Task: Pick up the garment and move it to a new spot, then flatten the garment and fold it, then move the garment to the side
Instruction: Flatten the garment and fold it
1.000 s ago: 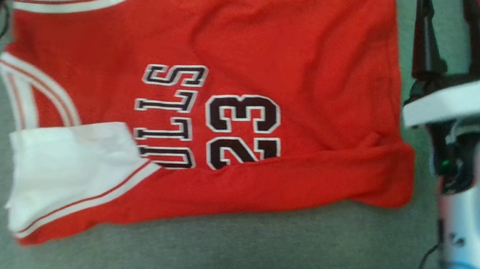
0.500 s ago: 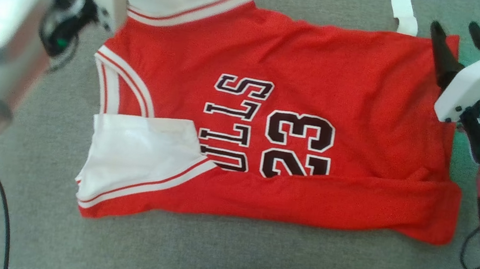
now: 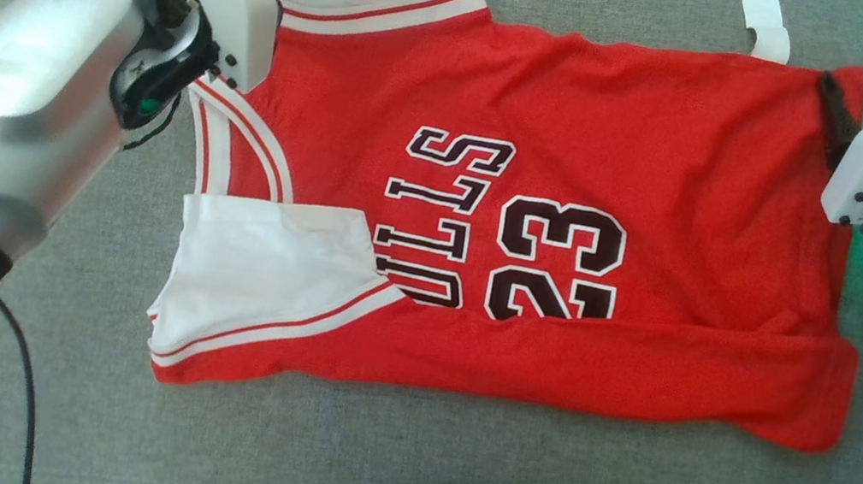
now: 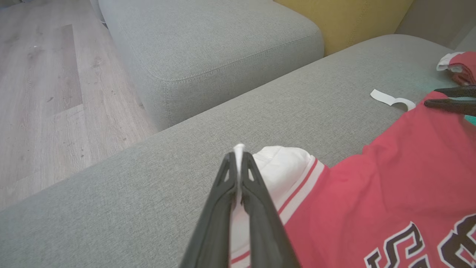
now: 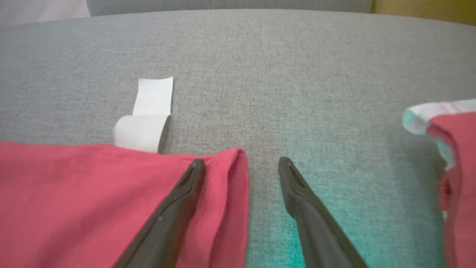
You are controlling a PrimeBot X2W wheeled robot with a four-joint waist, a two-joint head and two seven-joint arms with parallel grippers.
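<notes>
Upper left of my head view, left gripper [image 4: 238, 158] pinching the red jersey [image 3: 615, 124] by its white sleeve [image 4: 284, 167], upper right, right gripper [image 5: 241, 160] wide astride its corner

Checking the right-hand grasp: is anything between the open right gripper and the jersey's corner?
Nothing visible. The right gripper straddles the jersey corner; the white strip lies past the hem, off to one side.
</notes>
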